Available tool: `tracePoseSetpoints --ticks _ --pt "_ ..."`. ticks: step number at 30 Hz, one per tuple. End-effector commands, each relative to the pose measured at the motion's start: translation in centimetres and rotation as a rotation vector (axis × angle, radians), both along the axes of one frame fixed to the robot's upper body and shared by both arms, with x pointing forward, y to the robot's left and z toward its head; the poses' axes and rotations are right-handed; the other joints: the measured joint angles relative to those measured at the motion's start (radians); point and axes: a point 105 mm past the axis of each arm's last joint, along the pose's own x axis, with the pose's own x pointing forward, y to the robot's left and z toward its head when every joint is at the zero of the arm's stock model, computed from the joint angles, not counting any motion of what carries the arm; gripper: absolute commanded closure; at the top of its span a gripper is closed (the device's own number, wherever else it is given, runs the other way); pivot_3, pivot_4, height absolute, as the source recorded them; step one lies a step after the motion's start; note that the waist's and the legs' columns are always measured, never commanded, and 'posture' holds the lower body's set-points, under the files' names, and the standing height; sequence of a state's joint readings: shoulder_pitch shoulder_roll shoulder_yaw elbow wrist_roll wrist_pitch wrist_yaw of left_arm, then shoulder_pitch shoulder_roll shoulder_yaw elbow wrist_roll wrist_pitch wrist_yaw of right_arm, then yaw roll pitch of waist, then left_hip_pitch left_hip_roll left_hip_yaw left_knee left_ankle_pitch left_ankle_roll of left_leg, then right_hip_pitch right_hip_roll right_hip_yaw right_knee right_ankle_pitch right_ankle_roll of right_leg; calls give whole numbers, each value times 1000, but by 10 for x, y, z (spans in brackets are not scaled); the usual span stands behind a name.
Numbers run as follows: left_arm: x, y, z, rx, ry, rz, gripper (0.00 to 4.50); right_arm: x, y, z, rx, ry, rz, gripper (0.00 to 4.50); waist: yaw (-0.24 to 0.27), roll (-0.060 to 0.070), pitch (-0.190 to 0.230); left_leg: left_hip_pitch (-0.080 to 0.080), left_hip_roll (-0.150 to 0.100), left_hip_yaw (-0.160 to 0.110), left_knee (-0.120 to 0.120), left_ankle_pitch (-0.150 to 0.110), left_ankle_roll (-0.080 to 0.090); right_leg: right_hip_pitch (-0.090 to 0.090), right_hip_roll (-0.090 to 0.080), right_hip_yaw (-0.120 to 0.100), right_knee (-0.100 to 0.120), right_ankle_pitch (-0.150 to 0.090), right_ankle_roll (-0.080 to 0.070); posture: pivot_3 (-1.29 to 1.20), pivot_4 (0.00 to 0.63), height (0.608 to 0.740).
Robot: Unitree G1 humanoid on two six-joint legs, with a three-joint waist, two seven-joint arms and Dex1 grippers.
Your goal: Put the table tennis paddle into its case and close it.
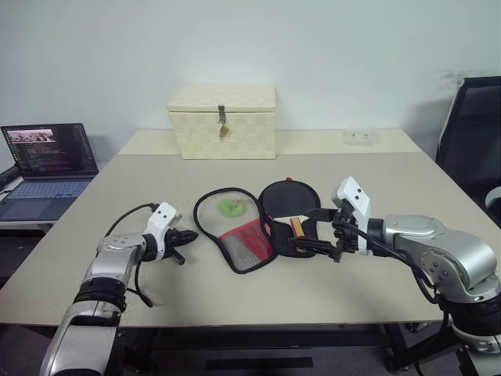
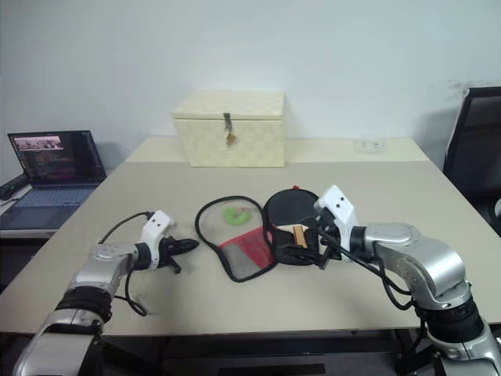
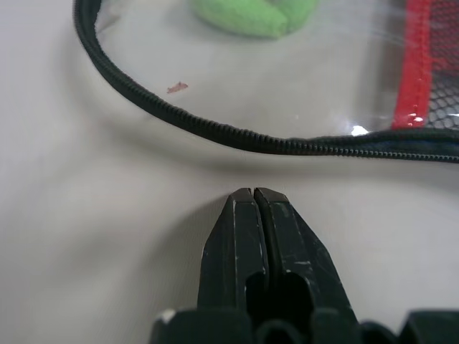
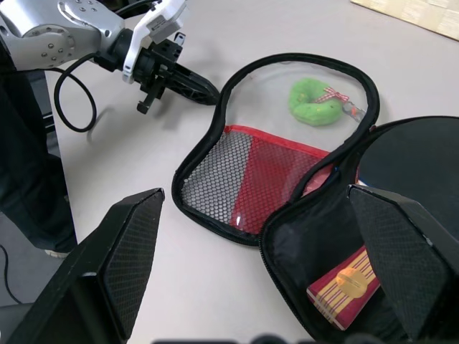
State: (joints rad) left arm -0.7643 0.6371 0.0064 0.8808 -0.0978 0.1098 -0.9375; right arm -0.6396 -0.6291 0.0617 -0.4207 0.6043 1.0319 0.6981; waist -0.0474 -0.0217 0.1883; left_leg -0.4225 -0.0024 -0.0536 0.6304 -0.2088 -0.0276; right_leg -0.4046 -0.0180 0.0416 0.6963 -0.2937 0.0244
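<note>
I see the table tennis paddle (image 4: 416,172) lying in the right half of the case (image 4: 287,236), its striped handle (image 4: 344,287) at the near end; the case lies unzipped and spread flat mid-worktop (image 1: 235,298). Its other half, a flap (image 4: 244,179) with clear window, red panel and mesh, lies to the left with a small green thing (image 4: 315,104) under the window. My right hand (image 1: 325,233) hovers over the handle end, fingers wide apart. My left hand (image 1: 188,236) sits low just beside the flap's zip edge, fingers pressed together on nothing. Behind stand a cream woven box (image 1: 223,121) and a small clear container (image 1: 360,136); a laptop (image 1: 48,160) sits on a side desk at left, well apart.
</note>
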Motion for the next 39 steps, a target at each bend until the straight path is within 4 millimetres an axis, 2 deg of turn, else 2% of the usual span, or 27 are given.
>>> tracePoseSetpoints --ticks 1,5,12,14,19,26,30,35,39 --pt "11 -17 9 -19 -46 -30 4427 -4 0 8 -11 -62 13 0 4 0 0 0 0 0 0 0 0 0 0 0 0 0 0 0 150 740" --pt "19 -41 21 -31 -93 -99 4427 -2 -6 7 -25 -63 -1 0 14 0 0 -1 -2 0 1 0 0 0 0 -1 0 0 1 0 150 740" --pt "32 -109 89 -81 -270 -314 4427 7 -33 15 -55 -83 -80 0 18 -1 0 -5 -3 0 5 0 0 0 0 -5 0 0 1 0 150 740" --pt "35 -129 103 -109 -302 -350 4427 11 -43 19 -56 -90 -118 0 18 -1 0 -6 -3 0 6 0 0 0 0 -5 0 0 2 0 150 740" --pt "44 -155 109 -140 -315 -345 4427 17 -58 25 -59 -97 -186 0 12 -1 0 -6 -4 0 7 0 0 0 0 -4 0 0 2 0 150 740" --pt "52 -155 99 -141 -320 -270 4427 24 -63 24 -48 -85 -234 0 -2 -1 0 -6 -3 1 7 0 0 -1 1 -3 1 0 2 0 150 740" --pt "48 -142 99 -151 -340 -283 4427 34 -59 17 -14 -46 -263 0 0 -1 0 -7 -4 1 9 0 0 -1 0 -3 1 0 3 0 150 740" --pt "26 -109 99 -207 -353 -369 4427 61 -47 -2 73 54 -336 0 -13 -1 0 -6 -2 0 10 0 0 -1 0 -2 2 0 3 0 150 740" --pt "-7 -76 98 -243 -331 -403 4427 96 -52 -25 89 129 -503 0 -21 -1 0 -5 -1 -2 9 0 0 -1 -1 0 3 0 3 0 150 740"
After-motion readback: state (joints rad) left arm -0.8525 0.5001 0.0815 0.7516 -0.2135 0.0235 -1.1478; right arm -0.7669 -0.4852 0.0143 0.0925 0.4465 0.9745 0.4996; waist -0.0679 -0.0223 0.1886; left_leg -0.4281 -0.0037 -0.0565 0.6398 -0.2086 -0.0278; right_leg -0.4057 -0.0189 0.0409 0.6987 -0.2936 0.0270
